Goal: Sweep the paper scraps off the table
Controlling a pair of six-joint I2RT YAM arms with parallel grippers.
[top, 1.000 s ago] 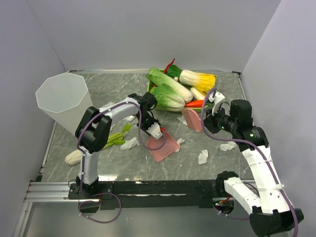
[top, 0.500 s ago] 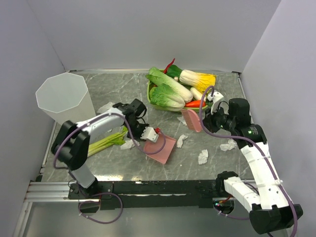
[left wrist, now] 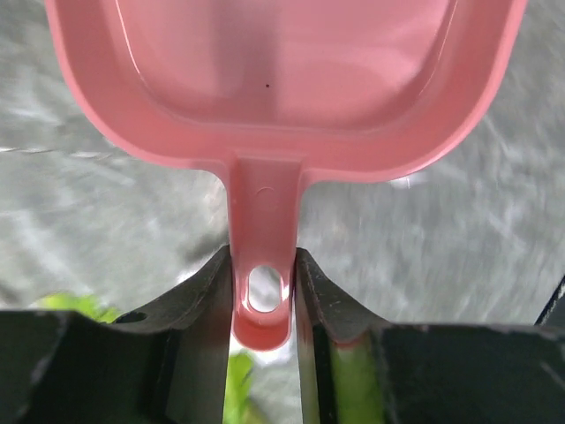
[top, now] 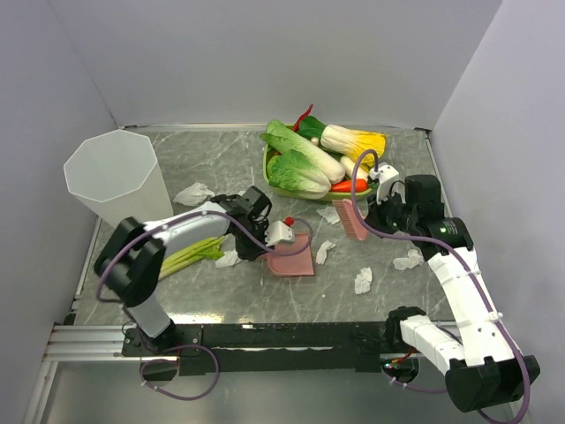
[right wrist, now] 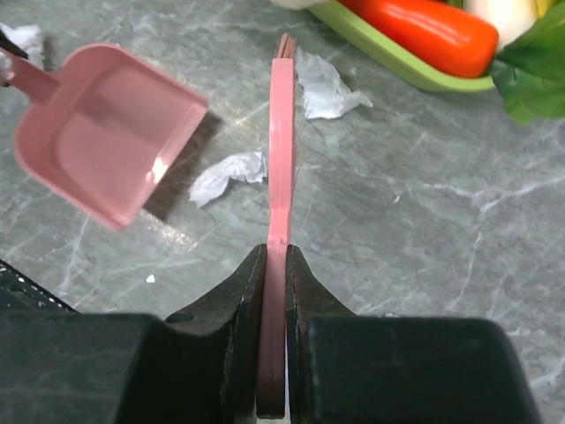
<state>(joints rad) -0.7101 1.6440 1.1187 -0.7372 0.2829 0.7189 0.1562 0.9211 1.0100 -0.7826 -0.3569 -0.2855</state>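
Observation:
My left gripper [top: 279, 234] [left wrist: 262, 283] is shut on the handle of the pink dustpan [top: 292, 258] [left wrist: 282, 71], which sits low over the grey-green marble table [top: 221, 150] near its middle. My right gripper [top: 375, 212] [right wrist: 275, 265] is shut on a pink brush [top: 350, 217] [right wrist: 281, 150], held edge-on to the right of the dustpan. Several white paper scraps lie around: one between dustpan and brush [top: 325, 252] [right wrist: 228, 175], one by the brush tip [top: 328, 214] [right wrist: 325, 88], one left of the dustpan [top: 231, 258], and others at the right [top: 363, 280] [top: 408, 260] and the left [top: 193, 193].
A green basket of vegetables [top: 322, 159] stands at the back centre. A tall white bin [top: 115, 177] stands at the left. A bunch of green celery [top: 190, 256] lies under the left arm. Grey walls close in three sides.
My left arm has folded down to the left and the dustpan has turned and levelled out near the same spot. My right gripper has kept the brush in nearly the same place.

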